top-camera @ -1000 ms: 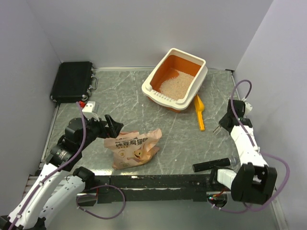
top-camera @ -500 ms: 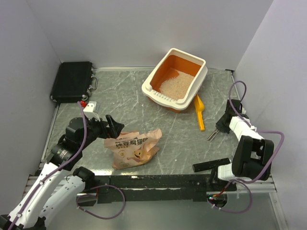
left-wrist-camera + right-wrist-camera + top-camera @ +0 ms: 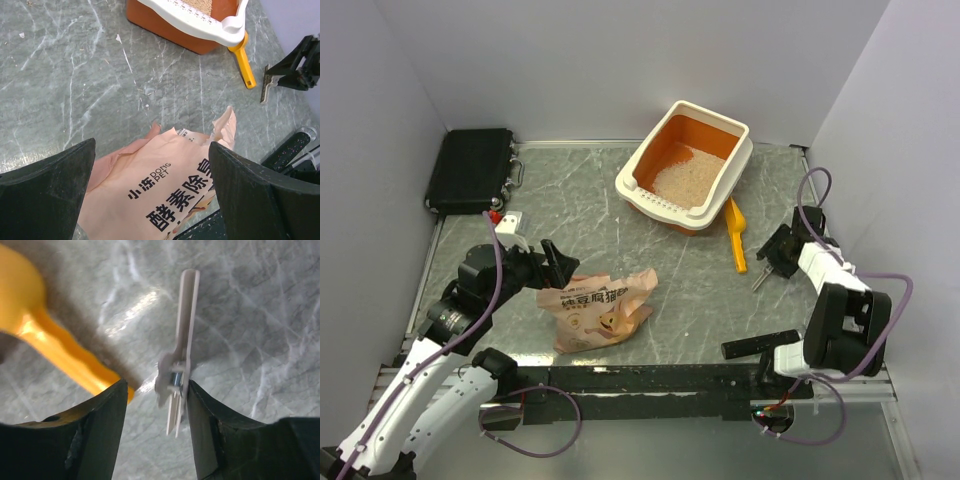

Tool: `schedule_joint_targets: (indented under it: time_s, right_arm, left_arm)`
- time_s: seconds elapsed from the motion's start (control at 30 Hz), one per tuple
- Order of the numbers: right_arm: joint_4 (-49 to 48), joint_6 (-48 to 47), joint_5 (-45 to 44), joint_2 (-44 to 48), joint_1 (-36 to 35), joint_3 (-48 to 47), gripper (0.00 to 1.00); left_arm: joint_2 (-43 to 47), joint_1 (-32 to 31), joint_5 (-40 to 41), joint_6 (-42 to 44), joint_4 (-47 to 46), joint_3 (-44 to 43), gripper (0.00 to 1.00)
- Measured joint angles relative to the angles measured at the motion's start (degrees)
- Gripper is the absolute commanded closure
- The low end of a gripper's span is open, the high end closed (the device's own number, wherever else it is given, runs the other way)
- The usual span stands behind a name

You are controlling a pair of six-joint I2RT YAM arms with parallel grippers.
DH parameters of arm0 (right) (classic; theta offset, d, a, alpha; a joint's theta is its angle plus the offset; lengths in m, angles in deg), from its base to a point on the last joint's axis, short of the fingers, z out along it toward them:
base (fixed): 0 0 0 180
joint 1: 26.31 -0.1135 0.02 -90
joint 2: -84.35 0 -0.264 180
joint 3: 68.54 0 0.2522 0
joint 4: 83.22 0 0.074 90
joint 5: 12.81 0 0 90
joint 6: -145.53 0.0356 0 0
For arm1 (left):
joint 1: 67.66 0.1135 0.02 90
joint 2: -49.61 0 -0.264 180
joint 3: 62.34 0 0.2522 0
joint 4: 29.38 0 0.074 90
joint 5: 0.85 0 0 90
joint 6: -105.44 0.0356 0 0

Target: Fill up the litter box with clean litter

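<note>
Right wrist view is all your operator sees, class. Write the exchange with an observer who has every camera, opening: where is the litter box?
Observer: The litter box stands at the far side of the table, just beyond the scoop.
Operator: Anything in it?
Observer: Clean litter covers part of its orange floor.
Operator: And the bag?
Observer: The bag lies right by the open left hand.

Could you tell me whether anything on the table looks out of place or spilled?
The peach-pink bag lies crumpled on its side with its top torn open. The yellow scoop lies loose on the table beside the litter box. A few pale specks dot the table near it, possibly stray granules.
</note>
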Motion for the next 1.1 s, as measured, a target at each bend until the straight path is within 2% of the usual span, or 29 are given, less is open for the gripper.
schedule_joint_targets:
  time_s: [0.23,0.5,0.8,1.1]
  right_arm:
    - [2.2,-0.9,1.4,11.4,-1.7,-0.3,0.36]
    - [4.3,-1.2,0.9,22.3,-13.2,-3.5,0.33]
    - [4.3,-2.4,3.4,27.5,-21.3,-4.1,0.31]
    - [-1.2,-7.8,12.2,28.0,-26.0,-4.1,0.27]
  left_arm:
    - [0.0,0.0,0.0,0.0,0.0,0.0,0.01]
    - [-0.3,0.0,0.0,0.0,0.0,0.0,0.01]
    - [-2.2,0.0,0.0,0.0,0.0,0.0,0.01]
    - [-3.4,0.0,0.1,-0.1,0.0,0.0,0.01]
